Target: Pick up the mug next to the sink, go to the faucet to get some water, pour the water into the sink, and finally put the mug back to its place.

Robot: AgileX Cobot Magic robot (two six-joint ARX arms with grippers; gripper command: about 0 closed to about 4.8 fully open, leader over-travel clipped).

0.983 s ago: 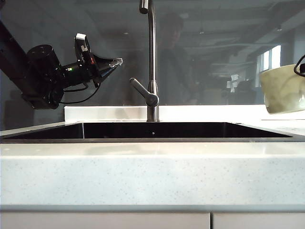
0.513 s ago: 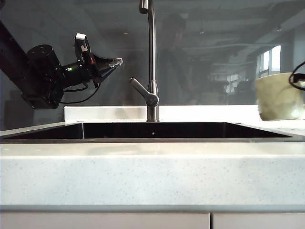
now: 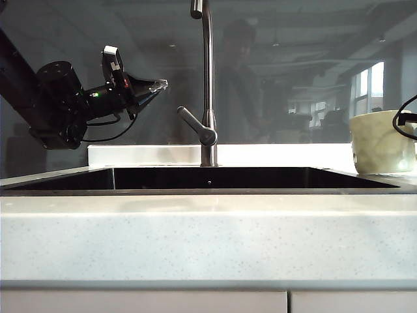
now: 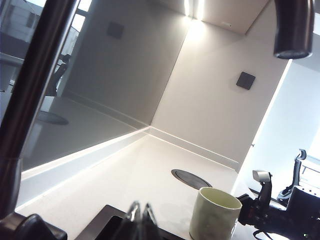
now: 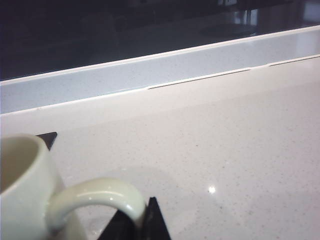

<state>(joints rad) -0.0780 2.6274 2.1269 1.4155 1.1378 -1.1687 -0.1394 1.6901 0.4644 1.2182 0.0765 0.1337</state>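
Exterior view: one mug point(image 3: 380, 142) stands upright on the counter point(image 3: 208, 228) at the far right, just beside the right end of the sink point(image 3: 208, 178). There is one sink, one faucet point(image 3: 207, 85) and two arms. No brand, label or writing can be read on any of them.

The faucet rises from the back edge of the sink near the middle, its single lever pointing left and up.

The left gripper point(image 3: 156, 86) hangs in the air over the left part of the sink, well left of the faucet, pointing right. In the left wrist view its fingertips point(image 4: 141, 214) are pressed together with nothing between them, and the mug point(image 4: 215, 214) shows beyond them, upright, with the right arm point(image 4: 282, 212) just beside it.

The right gripper point(image 5: 142, 220) sits at the mug's point(image 5: 25, 185) handle point(image 5: 95, 200): in the right wrist view its dark fingertips are nearly together, pinching the pale loop of the handle. In the exterior view only a dark cable of that arm shows at the right edge.
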